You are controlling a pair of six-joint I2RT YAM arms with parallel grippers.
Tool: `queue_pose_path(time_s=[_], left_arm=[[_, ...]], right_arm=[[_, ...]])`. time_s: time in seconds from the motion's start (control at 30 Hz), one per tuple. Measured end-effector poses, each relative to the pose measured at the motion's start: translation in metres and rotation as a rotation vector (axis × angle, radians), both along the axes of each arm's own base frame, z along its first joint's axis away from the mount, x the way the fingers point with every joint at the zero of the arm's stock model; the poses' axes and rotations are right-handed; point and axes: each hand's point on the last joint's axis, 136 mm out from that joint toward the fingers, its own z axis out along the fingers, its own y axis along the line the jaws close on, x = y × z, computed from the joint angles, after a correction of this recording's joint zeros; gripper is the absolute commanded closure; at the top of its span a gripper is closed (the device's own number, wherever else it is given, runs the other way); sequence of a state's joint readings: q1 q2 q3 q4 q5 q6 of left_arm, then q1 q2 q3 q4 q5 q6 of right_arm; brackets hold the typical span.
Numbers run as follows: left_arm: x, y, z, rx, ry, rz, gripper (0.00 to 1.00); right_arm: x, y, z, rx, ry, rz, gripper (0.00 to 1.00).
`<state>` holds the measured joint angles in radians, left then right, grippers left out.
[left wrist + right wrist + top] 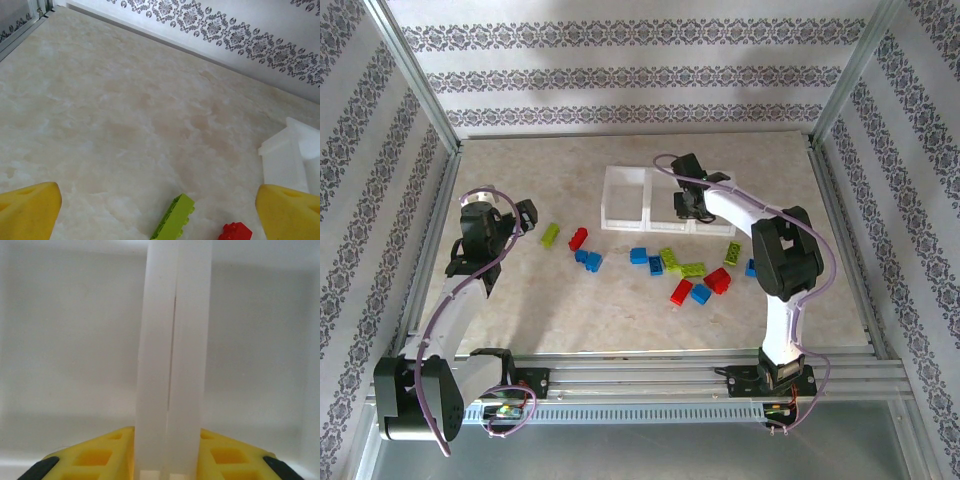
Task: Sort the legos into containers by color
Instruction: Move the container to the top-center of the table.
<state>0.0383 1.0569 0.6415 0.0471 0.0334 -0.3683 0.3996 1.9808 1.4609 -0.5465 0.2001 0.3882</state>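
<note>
The containers (623,197), a white translucent three-compartment tray, stand at the back middle of the table. My right gripper (685,207) is shut on the double wall (172,355) between two compartments; its yellow fingers (100,456) press that wall from both sides, and the gripper (172,462) looks straight into the tray. The legos lie loose in front: a green one (550,236), a red one (578,238) and blue ones (588,261) at the left, several more (695,275) to the right. My left gripper (525,218) hangs open over the table, a green lego (172,220) and a red lego (235,232) below it.
The tray's corner (287,155) stands to the right of my left gripper (159,210). Patterned walls and a metal frame (440,190) close in the table on three sides. Bare marble tabletop (125,115) stretches ahead of the left gripper.
</note>
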Motion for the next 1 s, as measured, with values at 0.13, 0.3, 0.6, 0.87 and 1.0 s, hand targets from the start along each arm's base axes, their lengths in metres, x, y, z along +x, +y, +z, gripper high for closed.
queue_pose_path(time_s=[0.13,0.3,0.6,0.87,1.0], left_arm=[[-0.001,0.0,0.003,-0.003,-0.008,0.001,0.0],[-0.002,-0.002,0.006,-0.007,-0.019,-0.006,0.0],[-0.005,-0.005,-0.012,-0.044,0.05,-0.009,0.0],[0.003,-0.008,-0.038,-0.06,0.212,-0.022,0.0],[0.009,-0.012,-0.055,-0.07,0.306,-0.047,0.0]], right_arm=[[-0.012,0.003,-0.006,0.003,0.02,-0.012,0.69],[-0.029,-0.004,-0.013,-0.005,0.051,-0.024,0.62],[-0.037,-0.003,0.018,0.027,0.022,0.006,0.45],[-0.037,-0.001,0.069,0.086,-0.083,0.009,0.43],[-0.049,-0.007,0.09,0.111,-0.134,-0.002,0.41]])
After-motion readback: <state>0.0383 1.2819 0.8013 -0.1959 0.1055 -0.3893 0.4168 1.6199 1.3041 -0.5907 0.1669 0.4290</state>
